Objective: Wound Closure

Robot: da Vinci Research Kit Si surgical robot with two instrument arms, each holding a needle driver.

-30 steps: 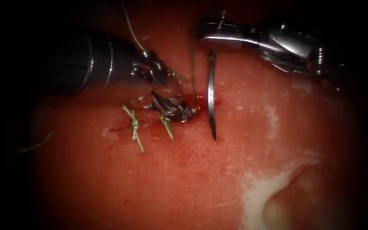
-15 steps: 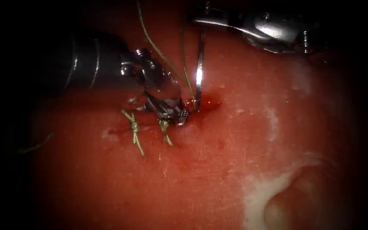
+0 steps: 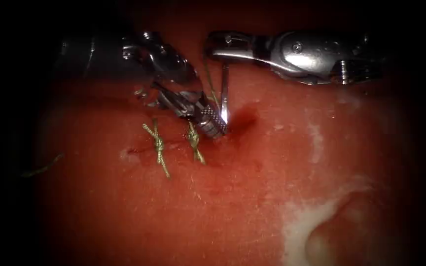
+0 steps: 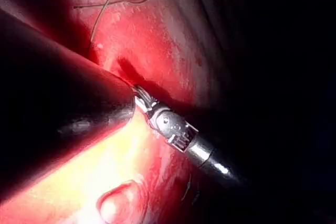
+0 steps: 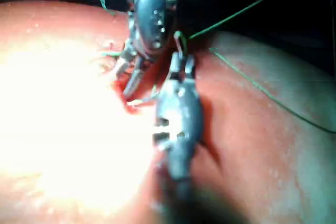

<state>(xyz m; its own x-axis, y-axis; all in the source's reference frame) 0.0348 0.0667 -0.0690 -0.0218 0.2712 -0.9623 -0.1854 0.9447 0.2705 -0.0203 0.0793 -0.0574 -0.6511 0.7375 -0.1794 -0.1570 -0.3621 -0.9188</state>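
Note:
The tissue (image 3: 232,197) has a cut with two knotted green stitches (image 3: 159,148) (image 3: 194,143) across its left part. My right tool (image 3: 219,50) is shut on the top end of the curved needle (image 3: 224,91). The needle hangs steeply, and its lower end meets the tissue at a pool of red fluid (image 3: 245,118), just right of the second stitch. My left tool (image 3: 208,125) stands open with its jaws pressed on the tissue beside the needle, holding nothing. In the right wrist view its spread jaws (image 5: 127,80) lie by the wet cut. Green thread (image 3: 210,81) trails up between the tools.
A pale fatty patch (image 3: 311,216) with a rounded bump lies at the lower right of the tissue. A loose cut end of thread (image 3: 40,167) rests at the far left. Slack thread (image 5: 262,90) crosses the tissue in the right wrist view.
My right tool has moved left and brought the needle from right of the cut down to it; less of the needle shows. My left tool's wrist has shifted up and left, jaws staying at the cut.

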